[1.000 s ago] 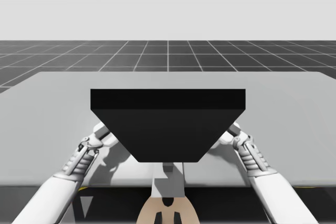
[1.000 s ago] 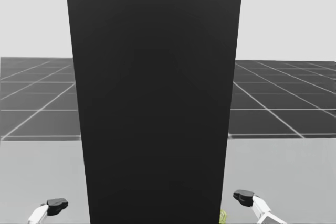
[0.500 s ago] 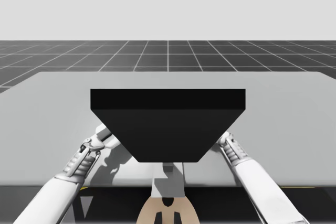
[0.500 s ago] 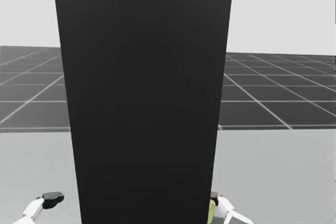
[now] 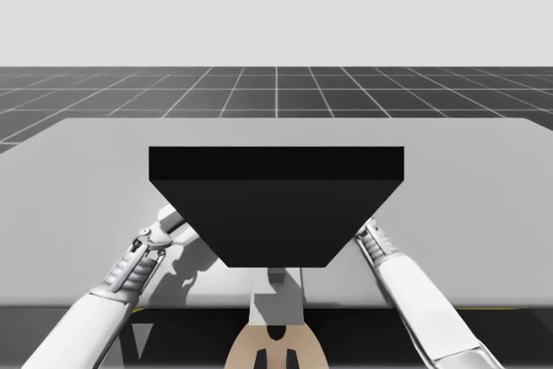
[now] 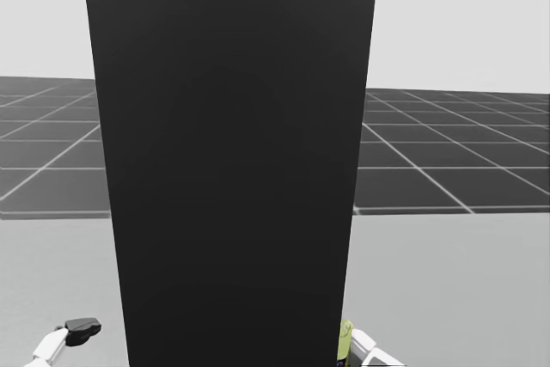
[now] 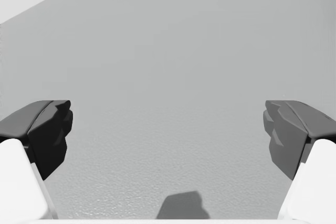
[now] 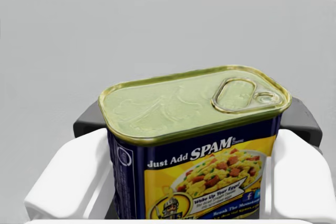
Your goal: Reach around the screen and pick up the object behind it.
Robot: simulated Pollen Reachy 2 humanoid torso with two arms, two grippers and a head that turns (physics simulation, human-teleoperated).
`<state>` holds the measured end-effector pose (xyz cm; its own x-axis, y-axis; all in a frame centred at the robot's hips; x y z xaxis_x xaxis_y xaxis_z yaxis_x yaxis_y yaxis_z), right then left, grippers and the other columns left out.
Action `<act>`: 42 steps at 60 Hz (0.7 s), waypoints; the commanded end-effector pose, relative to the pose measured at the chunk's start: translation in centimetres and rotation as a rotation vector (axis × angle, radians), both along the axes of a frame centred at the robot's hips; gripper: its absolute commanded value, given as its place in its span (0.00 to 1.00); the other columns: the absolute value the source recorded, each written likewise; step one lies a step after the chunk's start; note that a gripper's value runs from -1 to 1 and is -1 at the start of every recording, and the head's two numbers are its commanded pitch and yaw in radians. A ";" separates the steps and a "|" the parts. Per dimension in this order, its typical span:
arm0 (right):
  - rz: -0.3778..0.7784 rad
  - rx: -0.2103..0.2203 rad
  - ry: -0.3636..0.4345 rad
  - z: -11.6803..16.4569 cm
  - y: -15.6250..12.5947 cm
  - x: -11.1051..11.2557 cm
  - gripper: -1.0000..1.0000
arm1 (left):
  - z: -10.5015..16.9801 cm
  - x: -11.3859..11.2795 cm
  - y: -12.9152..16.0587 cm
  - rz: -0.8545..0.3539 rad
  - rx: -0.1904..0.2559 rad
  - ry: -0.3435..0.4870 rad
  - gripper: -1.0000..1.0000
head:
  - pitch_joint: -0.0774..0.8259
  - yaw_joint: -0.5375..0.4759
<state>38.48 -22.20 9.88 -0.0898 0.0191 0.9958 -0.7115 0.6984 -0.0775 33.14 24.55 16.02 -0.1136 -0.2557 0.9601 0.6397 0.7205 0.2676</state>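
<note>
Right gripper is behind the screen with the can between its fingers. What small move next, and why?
Probably lift the right gripper straight up a little: its fingers press both sides of the upright blue-and-yellow can, so the grasp looks made, and the black screen stands right beside it.

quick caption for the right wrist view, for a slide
Right gripper shut on the upright blue and yellow rectangular can, fingers on two sides, pull-tab lid in view, grey table beyond.

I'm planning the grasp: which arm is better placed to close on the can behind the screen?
Right. The blue and yellow can sits within my right end effector, at the black screen's edge. My left end effector is open over the table, on the screen's other side.
</note>
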 end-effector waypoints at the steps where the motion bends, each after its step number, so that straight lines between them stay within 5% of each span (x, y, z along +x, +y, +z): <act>1: -0.106 -0.025 -0.018 0.8 -1.6 0.4 1.00 | 0.0 0.0 0.1 0.007 0.003 -0.004 0.00 | 0.26 0.44; 13: -0.159 -0.037 -0.007 2.4 -3.4 0.0 1.00 | 0.0 0.2 0.2 0.016 0.004 -0.005 0.00 | 0.26 0.44; 29: -0.474 -0.118 0.011 5.0 -9.5 0.1 1.00 | 0.1 0.2 0.4 0.020 0.003 -0.008 0.00 | 0.26 0.44; 42: -0.572 -0.056 -0.105 9.1 -13.0 -1.1 1.00 | 0.0 0.4 0.5 0.025 0.005 -0.005 0.00 | 0.26 0.44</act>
<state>36.94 -32.94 14.25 -0.0170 0.1381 0.9903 -0.2917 0.9467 -0.1370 33.44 24.97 16.11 -0.1143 -0.2620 0.9583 0.6218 0.7334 0.2747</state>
